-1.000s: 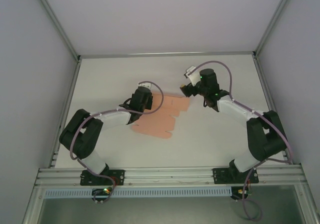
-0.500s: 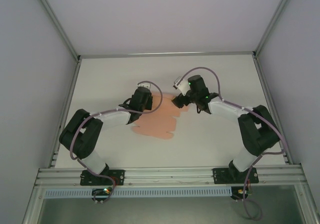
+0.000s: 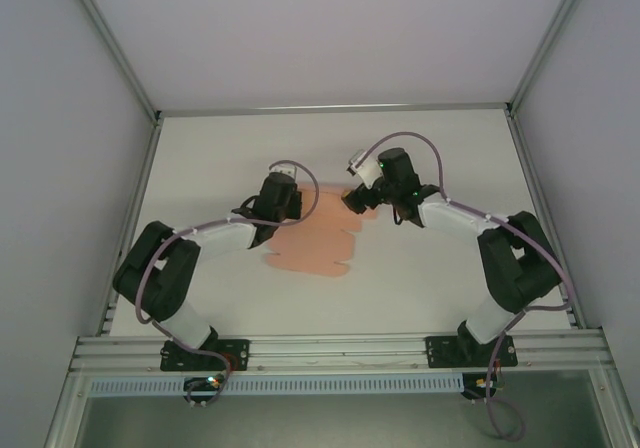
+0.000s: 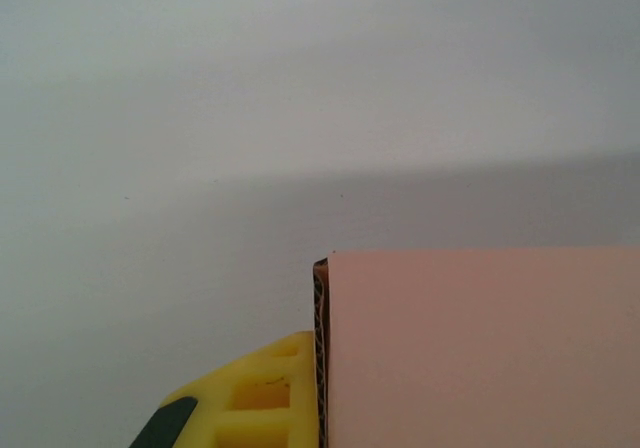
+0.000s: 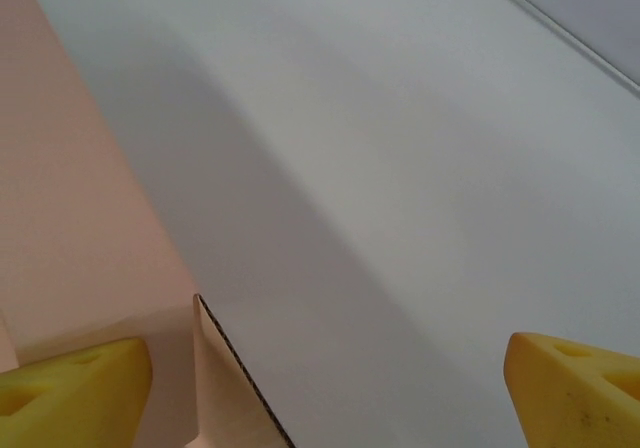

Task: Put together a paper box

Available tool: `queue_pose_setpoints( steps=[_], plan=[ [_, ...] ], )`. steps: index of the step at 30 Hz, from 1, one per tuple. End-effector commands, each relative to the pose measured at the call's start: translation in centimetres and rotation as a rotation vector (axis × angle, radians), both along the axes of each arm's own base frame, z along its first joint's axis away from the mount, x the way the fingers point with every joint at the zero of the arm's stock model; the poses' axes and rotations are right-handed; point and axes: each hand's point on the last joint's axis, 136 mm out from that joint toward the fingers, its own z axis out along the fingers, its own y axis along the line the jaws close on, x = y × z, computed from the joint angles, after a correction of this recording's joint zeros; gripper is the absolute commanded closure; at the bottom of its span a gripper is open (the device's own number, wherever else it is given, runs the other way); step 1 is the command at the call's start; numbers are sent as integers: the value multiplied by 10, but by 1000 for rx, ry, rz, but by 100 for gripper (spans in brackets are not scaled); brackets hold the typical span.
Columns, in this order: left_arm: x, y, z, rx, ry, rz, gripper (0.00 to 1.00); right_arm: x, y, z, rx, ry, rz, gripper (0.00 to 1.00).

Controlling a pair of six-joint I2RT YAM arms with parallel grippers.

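Note:
The paper box (image 3: 312,244) is a salmon-pink die-cut sheet with tabs, its far edge held up off the white table. My left gripper (image 3: 284,204) is shut on its upper-left edge. In the left wrist view a yellow finger (image 4: 256,398) presses against the corrugated edge of the pink card (image 4: 480,348); the other finger is hidden behind the card. My right gripper (image 3: 357,200) stands open at the sheet's upper-right tabs. In the right wrist view its yellow fingertips (image 5: 72,388) are far apart, with a raised flap (image 5: 228,393) of the card between them, nearer the left one.
The white table (image 3: 440,268) is walled by grey panels and a metal frame on three sides. The aluminium rail (image 3: 340,350) with both arm bases runs along the near edge.
My right gripper has swung left and come down to the sheet's upper-right tabs, staying open. The left arm and the held sheet edge have shifted slightly left.

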Motion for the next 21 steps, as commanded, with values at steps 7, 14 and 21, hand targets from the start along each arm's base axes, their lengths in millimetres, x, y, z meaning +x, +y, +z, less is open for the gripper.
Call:
queue_pose_setpoints(
  steps=[7, 14, 21],
  plan=[
    [-8, -44, 51, -259, -42, -136, 100, 7, 38, 93, 450, -234, 63, 0],
    [-17, -53, 56, -249, -56, -149, 100, 20, 37, 99, 440, -314, -13, 0],
    [-9, -32, 58, -239, -71, -37, 100, 7, 14, 101, 377, -324, -113, 0]
  ],
)
